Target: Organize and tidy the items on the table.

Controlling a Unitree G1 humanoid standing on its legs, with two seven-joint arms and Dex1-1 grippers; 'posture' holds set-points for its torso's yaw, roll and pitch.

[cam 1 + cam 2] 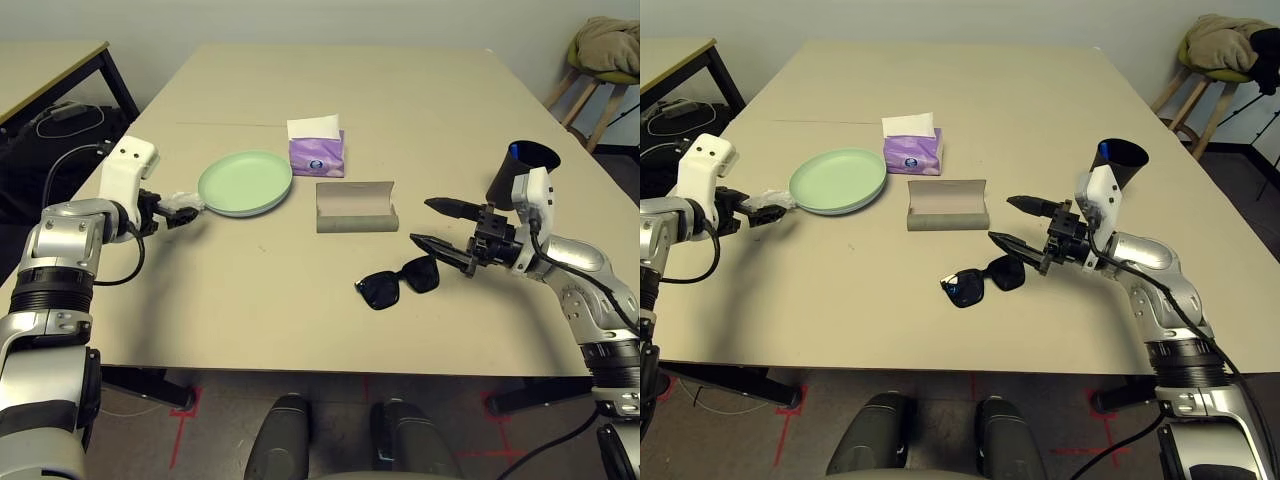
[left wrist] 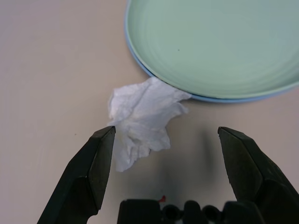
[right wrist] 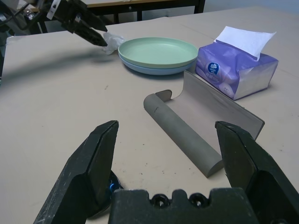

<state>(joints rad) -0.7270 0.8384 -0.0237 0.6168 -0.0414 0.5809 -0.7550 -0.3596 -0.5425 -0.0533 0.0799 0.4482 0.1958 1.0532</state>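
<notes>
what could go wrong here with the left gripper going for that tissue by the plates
1. The crumpled white tissue lies against the rim of the stacked plates; the open left gripper may nudge the plates as it closes in.
2. The tissue sits nearer one finger than the middle of the gap, so the grip may catch only an edge and slip.
3. The open right gripper hovers close to the black sunglasses and might knock them.

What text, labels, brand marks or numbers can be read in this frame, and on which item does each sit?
Purple tissue box: a round blue brand mark and small pale print on its side, too blurred to read.
Grey glasses case, green plate, black cup, black sunglasses: no lettering visible.
Nothing is legible.
</notes>
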